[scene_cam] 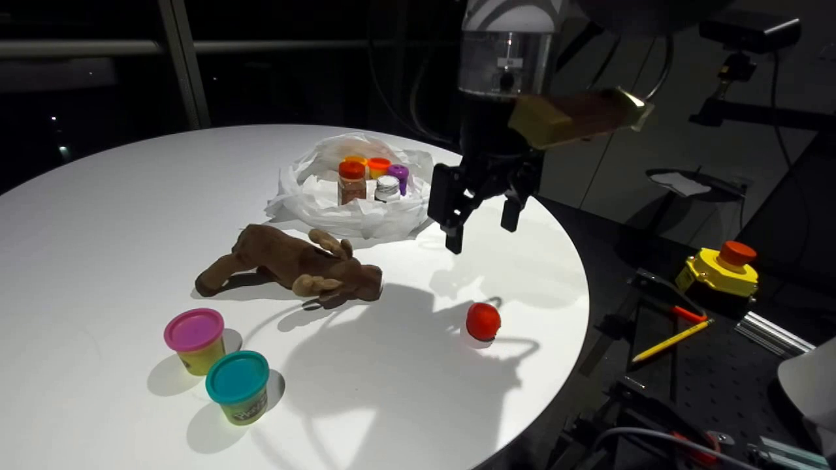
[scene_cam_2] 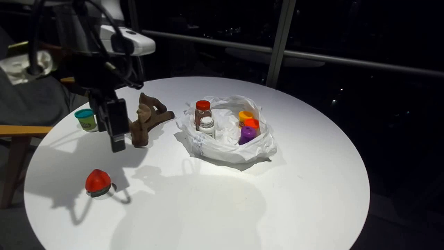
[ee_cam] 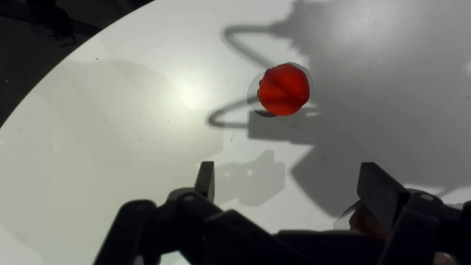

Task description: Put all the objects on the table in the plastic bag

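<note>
Above a smooth white table [scene_cam: 111, 235], a black, angular claw [scene_cam: 482, 236], parted wide. Beneath, a rounded red object [scene_cam: 483, 322]. Left of the claw in an exterior view: a crinkled, translucent plastic bag [scene_cam: 362, 224] around bottles [scene_cam: 387, 187] and tubs [scene_cam: 379, 168]; a plush brown toy [scene_cam: 281, 254] between bag and pink-lidded cup [scene_cam: 195, 338], teal-lidded cup [scene_cam: 238, 386]. Right: a red-topped yellow box [scene_cam: 720, 274].

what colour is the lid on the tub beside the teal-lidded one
Pink; the lid shows best in an exterior view.
</note>
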`<state>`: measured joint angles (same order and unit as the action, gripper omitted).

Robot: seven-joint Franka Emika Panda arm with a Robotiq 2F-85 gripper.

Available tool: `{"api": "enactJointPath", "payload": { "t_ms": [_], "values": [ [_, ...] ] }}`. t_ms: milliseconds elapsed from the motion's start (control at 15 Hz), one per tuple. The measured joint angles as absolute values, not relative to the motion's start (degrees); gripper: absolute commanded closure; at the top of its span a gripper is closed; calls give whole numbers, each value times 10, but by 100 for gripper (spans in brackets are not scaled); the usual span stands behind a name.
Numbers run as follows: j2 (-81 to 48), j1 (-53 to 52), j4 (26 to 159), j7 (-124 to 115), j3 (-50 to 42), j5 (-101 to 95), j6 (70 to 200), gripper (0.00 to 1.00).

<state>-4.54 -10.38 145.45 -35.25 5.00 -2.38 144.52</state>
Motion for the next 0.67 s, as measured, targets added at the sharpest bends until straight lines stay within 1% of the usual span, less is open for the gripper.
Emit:
{"api": "enactJointPath", "payload": {
  "t_ms": [333,667],
  "values": [
    [-80,-114,1508,-368,63,-34,1563,0],
    [-137,-119,1511,-362,59,-35,1611,0]
  ]
}}
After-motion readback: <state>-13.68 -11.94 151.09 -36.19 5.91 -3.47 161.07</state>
